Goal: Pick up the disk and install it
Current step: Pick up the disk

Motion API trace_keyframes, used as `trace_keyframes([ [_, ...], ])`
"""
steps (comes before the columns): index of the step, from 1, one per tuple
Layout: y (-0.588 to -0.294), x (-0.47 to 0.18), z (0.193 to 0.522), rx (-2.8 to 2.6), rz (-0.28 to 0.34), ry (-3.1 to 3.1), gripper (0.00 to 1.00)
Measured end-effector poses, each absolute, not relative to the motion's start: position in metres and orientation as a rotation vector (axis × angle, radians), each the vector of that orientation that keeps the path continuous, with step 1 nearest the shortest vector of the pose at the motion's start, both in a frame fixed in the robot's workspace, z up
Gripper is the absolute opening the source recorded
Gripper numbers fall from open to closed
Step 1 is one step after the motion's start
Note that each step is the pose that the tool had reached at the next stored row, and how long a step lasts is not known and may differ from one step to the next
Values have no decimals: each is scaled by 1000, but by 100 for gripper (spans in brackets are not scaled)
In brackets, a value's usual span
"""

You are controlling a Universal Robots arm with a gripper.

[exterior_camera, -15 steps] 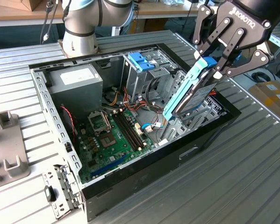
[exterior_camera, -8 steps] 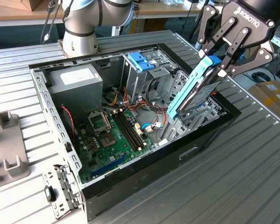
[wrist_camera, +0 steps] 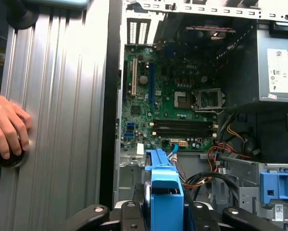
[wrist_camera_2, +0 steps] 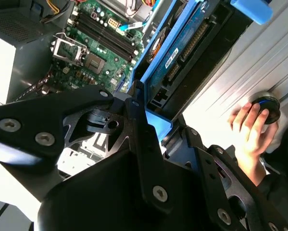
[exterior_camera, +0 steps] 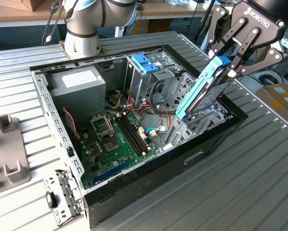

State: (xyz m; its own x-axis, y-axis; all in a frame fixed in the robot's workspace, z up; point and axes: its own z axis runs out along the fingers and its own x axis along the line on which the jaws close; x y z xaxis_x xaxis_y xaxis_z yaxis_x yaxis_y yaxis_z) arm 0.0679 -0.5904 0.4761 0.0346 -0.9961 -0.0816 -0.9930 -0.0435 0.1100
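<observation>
We see disk tilted, its upper end clamped in claw, rest hanging below claw over open computer case. Motherboard lower, beyond claw. Person's hand on bench beside case.

Counting as I go: one disk, one pincer of mine, one open case, one motherboard, one power supply, one hand.

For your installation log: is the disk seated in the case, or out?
Out, not seated: the gripper holds the disk tilted over the case.
</observation>
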Motion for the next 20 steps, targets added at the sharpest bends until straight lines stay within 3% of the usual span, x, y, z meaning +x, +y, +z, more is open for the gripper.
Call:
trace_keyframes([
  [20, -580, 95, 460, 2236, -210, -2151, 37],
])
